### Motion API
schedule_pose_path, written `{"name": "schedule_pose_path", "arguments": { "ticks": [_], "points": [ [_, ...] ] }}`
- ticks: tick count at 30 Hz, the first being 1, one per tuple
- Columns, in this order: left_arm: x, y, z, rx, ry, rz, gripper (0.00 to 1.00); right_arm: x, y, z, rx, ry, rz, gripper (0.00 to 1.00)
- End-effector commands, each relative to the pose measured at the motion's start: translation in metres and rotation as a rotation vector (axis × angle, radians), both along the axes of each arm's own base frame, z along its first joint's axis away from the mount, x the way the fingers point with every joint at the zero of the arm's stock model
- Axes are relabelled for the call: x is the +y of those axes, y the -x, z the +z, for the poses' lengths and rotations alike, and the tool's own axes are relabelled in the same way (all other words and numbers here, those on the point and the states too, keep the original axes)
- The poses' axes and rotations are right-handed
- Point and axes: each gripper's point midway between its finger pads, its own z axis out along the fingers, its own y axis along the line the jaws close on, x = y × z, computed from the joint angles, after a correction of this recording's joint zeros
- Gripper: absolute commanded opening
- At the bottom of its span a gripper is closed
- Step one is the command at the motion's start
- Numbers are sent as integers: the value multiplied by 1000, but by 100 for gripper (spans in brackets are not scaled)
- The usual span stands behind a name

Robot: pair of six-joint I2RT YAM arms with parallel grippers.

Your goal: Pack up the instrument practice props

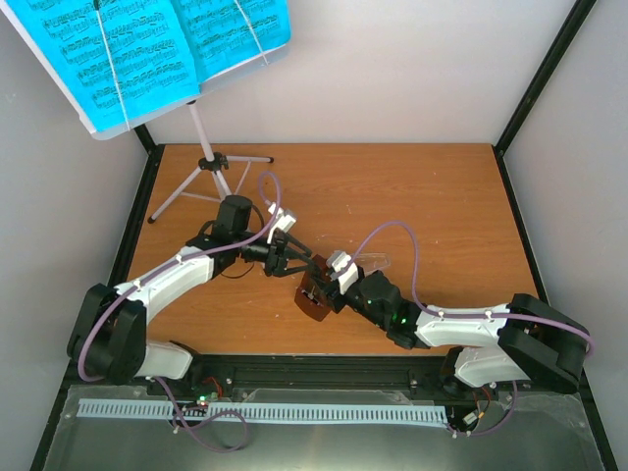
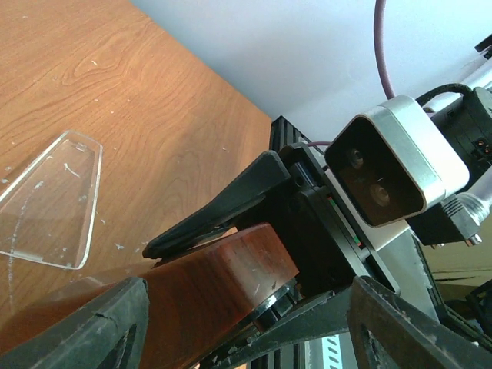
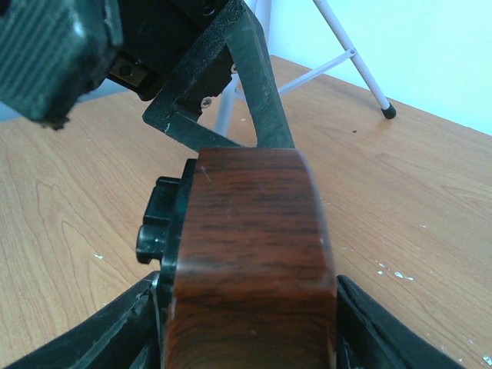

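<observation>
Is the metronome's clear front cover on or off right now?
Off. The clear cover lies flat on the table, apart from the brown metronome, which the right gripper holds.

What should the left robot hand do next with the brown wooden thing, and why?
Probably close the left gripper on the brown pyramid metronome: its open fingers straddle the wood, which the right gripper grips, and the clear plastic front cover lies off on the wooden table.

Robot test lab.
A wood table (image 1: 442,196) is boxed in by plain white walls (image 1: 392,69) & black posts (image 1: 545,74); 2 robot arms (image 1: 167,280) are bolted at its near edge.
</observation>
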Motion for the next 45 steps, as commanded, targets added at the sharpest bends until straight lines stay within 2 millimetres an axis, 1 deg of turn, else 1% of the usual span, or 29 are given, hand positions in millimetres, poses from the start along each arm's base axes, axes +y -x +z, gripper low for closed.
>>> {"name": "schedule_pose_path", "arguments": {
  "ticks": [1,19,41,45],
  "points": [
    [-6,3,18,-39,44,-52,71,1,0,2,3,-26,-6,54],
    [-11,7,13,-14,41,-78,67,-1,-7,1,5,-21,-53,56],
    [-11,6,11,-6,35,-77,66,0,-14,4,9,-9,-88,59],
    [-11,3,11,-21,23,-61,67,0,-14,3,11,-8,-87,60]
  ]
}}
